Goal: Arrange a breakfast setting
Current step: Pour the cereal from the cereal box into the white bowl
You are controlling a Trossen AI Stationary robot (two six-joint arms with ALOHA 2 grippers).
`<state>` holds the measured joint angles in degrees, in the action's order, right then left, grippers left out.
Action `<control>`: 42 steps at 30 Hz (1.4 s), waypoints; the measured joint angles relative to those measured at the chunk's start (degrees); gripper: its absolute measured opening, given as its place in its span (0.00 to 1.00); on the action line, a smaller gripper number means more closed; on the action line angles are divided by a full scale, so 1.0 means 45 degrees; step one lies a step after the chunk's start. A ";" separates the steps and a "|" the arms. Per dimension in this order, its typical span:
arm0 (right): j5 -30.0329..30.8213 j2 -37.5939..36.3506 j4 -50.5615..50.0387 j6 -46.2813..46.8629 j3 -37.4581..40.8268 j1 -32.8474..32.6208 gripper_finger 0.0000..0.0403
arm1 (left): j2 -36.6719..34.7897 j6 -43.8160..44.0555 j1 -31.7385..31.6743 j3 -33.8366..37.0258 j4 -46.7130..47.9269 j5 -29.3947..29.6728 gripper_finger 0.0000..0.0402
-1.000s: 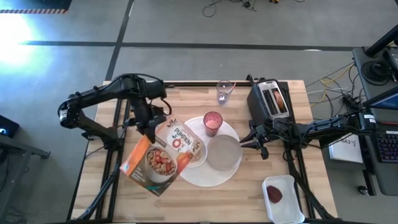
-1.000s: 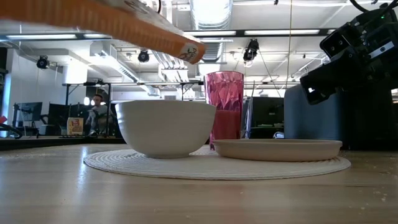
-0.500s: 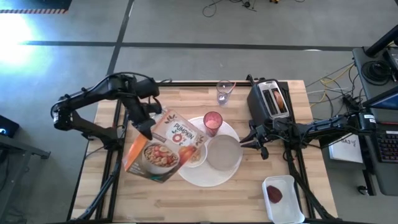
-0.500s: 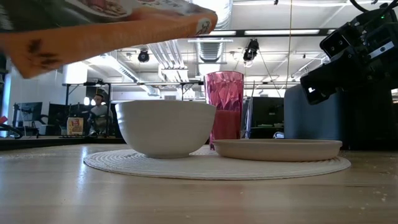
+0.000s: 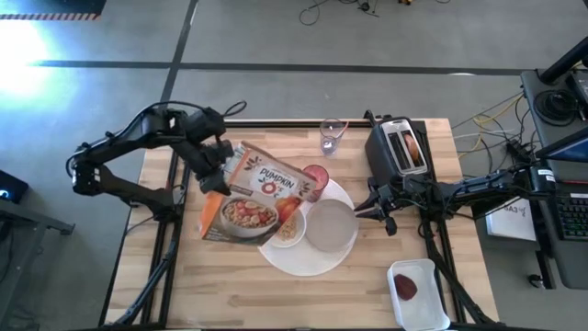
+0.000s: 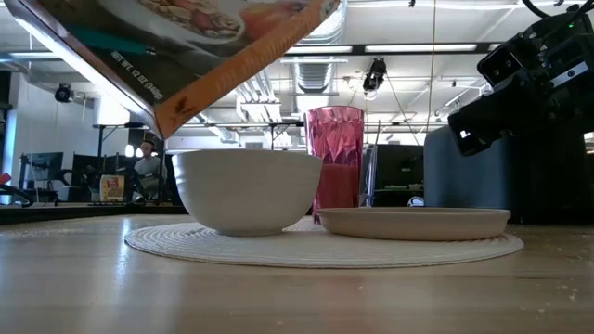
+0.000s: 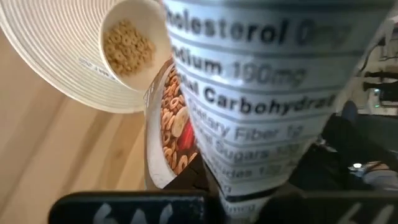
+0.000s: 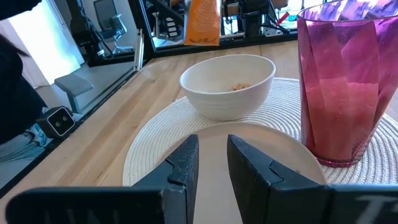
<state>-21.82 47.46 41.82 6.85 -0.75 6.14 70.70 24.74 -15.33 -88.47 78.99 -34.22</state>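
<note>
Small white bowl point(image 6: 247, 190) on the left part of the big round white plate point(image 5: 303, 262), a shallow layer of cereal rings already in it. Directly above, mouth end up and a bottom corner lowest, a cereal box point(image 5: 253, 193): tilted back that way, most likely, after a pour. Clamped at its far end by the left gripper point(image 5: 215, 175), jaws closed tight on the cardboard. Behind the bowl the pink cup point(image 6: 336, 158), upright; beside the bowl, on the same big plate, the small pale round plate point(image 5: 331, 225), bare, probably kept free for the bread. Low at that plate's edge the right gripper point(image 8: 212, 144), jaws a narrow gap apart with nothing between them, seemingly waiting. Farther out, a toaster point(image 5: 395, 152) with the browned bread ring point(image 5: 415, 147) standing in a slot, and the dark-red fruit point(image 5: 405, 288) on a white tray point(image 5: 427, 311) near the table's corner, neither yet brought into the setting.
</note>
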 joint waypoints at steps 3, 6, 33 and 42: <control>0.0000 0.0000 0.0003 0.0000 -0.0003 0.0001 0.18 | -0.0217 -0.0206 0.0005 0.0005 -0.0027 0.0304 0.00; 0.0000 -0.0001 0.0005 0.0000 0.0000 -0.0002 0.19 | -0.0322 -0.0794 0.0005 0.0005 -0.0558 0.0926 0.00; 0.0000 0.0000 0.0000 0.0000 -0.0003 -0.0003 0.20 | -0.1826 -0.2631 0.0000 0.0019 -0.1321 0.7443 0.00; 0.0000 0.0000 0.0002 0.0000 -0.0003 0.0002 0.21 | -0.2090 -0.2541 -0.0005 0.0019 -0.1393 0.9920 0.00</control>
<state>-21.82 47.46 41.83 6.85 -0.77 6.15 61.30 13.31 -15.35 -88.38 72.72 10.43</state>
